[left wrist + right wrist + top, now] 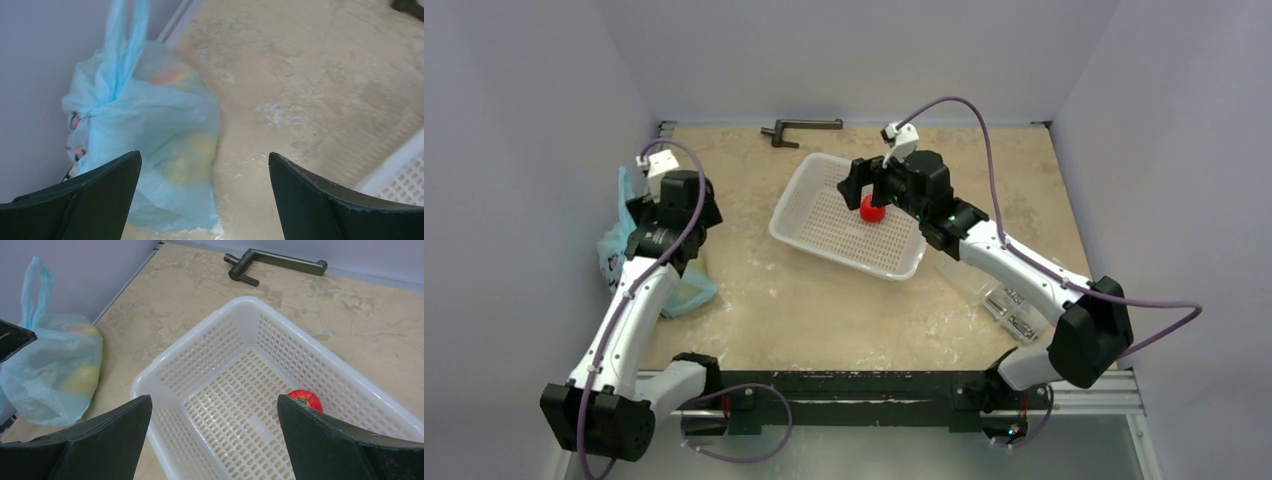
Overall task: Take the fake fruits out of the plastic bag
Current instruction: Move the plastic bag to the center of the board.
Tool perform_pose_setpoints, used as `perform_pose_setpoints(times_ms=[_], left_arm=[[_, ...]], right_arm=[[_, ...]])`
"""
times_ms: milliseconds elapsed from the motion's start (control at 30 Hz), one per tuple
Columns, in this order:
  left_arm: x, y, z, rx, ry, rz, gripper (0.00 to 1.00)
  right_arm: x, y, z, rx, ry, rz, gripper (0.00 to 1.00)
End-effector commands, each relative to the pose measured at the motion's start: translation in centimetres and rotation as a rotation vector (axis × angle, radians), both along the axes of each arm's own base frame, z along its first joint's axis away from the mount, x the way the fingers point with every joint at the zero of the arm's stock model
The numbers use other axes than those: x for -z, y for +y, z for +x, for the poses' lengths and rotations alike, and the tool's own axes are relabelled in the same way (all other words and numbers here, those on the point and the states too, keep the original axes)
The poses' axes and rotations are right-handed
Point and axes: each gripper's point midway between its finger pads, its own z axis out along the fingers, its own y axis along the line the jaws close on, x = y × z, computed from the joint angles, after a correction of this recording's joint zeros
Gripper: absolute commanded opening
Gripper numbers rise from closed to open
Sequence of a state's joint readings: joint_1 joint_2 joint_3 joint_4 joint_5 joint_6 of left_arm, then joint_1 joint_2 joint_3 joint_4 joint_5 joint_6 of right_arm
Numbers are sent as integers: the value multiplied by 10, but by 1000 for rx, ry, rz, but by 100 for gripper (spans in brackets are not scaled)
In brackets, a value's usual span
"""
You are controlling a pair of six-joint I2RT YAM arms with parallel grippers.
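The light blue plastic bag [616, 248] lies by the left wall, its handles knotted; it also shows in the left wrist view [145, 125] and the right wrist view [50, 370]. Fake fruits show dimly through it: a yellow one [200, 147] and an orange one [170, 75]. My left gripper [205, 155] is open and empty, hovering over the bag's right edge without touching it. My right gripper [214, 397] is open and empty above the white basket [165, 365].
A small red fruit [306, 399] lies in the perforated basket [824, 240] mid-table. A dark metal handle [799, 128] lies at the back edge. A clear box of metal parts [1009, 305] sits under the right arm. Walls close in left, back and right.
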State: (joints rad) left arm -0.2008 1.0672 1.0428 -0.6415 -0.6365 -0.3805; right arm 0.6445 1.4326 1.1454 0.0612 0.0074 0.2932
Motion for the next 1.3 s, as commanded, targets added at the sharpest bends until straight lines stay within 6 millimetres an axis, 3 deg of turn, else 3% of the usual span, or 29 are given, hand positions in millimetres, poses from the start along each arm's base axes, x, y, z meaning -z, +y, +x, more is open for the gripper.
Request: perform_pose_setpoints(times_ms=[0,167,367,500,667,833,900,1167,1267], left_arm=[[14,40,-44,-255,-4,-137,100],[27,64,-64,-358,2,-98,100],[48,82,-66,-431,72,-62,100],[58,88,-60,-440,73,-99,100],[75,95,-50,-448,108,-193,99],[87,99,-47,-440,149,-227,91],[90,98,-45,-420,162,-238,86],[97,88,-38,-330,208,-269,31],[95,83,-34,-293,204,-288,19]], right_arm=[[-49,12,-9,-28,-102,21,99],[-59,33,-29,-120,-125,34,99],[-65,41,-40,-182,-133,54,99],[-66,37,-41,-172,-138,43,99],[-70,50,-52,-257,-143,67,99],[-67,52,-54,-268,-146,62,99],[-67,52,-53,-272,-148,59,99],[-62,58,-53,-295,-136,53,99],[-58,63,-54,-315,-122,54,99]])
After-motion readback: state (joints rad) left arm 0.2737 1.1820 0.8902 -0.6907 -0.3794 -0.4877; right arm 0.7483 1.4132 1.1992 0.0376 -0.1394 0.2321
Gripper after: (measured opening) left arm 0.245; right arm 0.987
